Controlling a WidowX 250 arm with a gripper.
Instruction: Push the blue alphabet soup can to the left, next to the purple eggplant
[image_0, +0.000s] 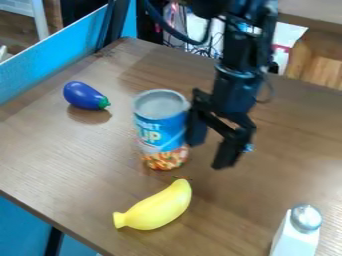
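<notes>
Gripper (209, 152): fingers spread wide, nothing between | can (161, 131): right beside one finger, contact unclear | white shaker (296, 234): base cut off

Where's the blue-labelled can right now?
Camera view, just left of centre: the blue-labelled can stands upright on the brown table, right beside the open end effector, between the purple eggplant and yellow banana.

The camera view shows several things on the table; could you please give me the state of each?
Gripper: open, beside the can, its fingers apart.
Can: upright; whether sealed, I cannot tell.
Eggplant: whole, lying on its side.
Banana: whole, lying down.
White shaker: upright, silver cap on.
</notes>
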